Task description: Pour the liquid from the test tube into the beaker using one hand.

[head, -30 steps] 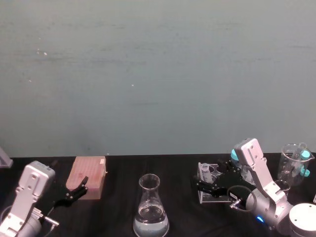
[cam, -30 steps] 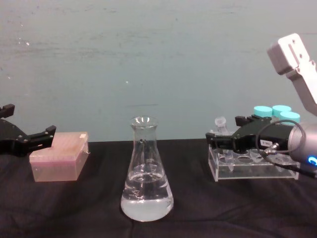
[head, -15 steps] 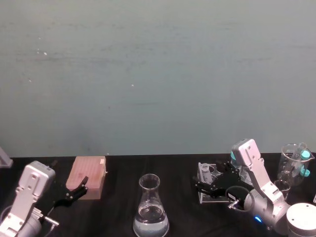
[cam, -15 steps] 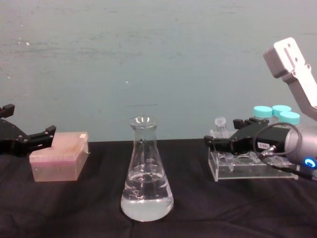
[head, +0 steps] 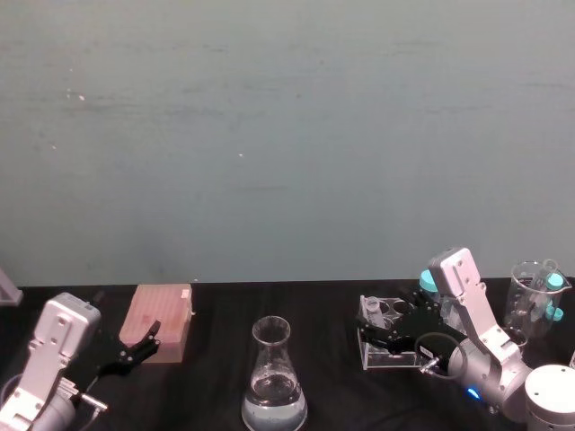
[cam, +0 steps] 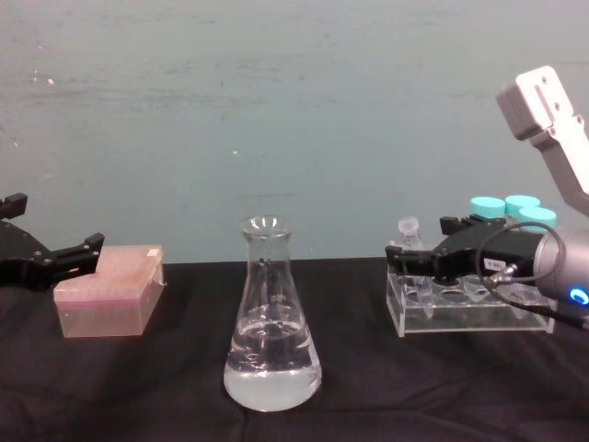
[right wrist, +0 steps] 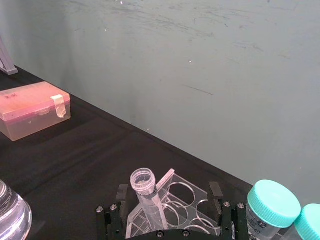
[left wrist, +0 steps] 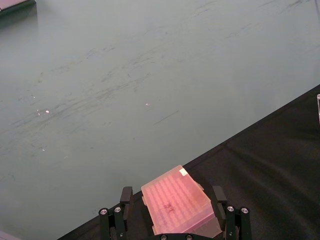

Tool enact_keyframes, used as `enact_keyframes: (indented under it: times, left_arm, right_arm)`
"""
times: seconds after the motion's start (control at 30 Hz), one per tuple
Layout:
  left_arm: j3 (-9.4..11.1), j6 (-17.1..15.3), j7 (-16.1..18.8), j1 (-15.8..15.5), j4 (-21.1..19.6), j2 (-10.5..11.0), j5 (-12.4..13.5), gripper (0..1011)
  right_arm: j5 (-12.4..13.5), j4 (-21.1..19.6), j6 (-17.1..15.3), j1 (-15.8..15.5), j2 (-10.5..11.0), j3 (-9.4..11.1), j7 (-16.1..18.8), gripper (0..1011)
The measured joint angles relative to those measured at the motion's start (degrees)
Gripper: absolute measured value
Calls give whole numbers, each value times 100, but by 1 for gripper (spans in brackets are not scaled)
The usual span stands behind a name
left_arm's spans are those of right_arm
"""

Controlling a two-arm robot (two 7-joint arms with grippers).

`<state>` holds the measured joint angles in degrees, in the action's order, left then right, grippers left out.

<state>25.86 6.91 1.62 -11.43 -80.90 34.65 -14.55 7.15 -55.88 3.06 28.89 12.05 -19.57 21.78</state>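
Test tube in its rack, right gripper astride it

The slim test tube (cam: 409,238) stands in the clear rack (cam: 460,318) at the chest view's right (contents too faint to tell), between the right gripper (right wrist: 169,192)'s spread fingers. The conical flask (cam: 272,341) at centre holds clear liquid low down. Teal-capped tubes (cam: 504,206) stand behind the rack. The left gripper (left wrist: 171,200), fingers apart, hovers by the pink tip box (cam: 106,299).

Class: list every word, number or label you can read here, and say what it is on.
No text here can be read.
White tag behind the right claw: print too small to read.
Dark marks on the pink box lid: blurred, unreadable.
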Motion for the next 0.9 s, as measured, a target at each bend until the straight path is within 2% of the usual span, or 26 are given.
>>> enact_keyframes:
  times: [0.9]
  left_arm:
    - [0,0,0,0,0,0,0,1000]
  right_arm:
    - [30,83,18,40,-6,28,15,1000]
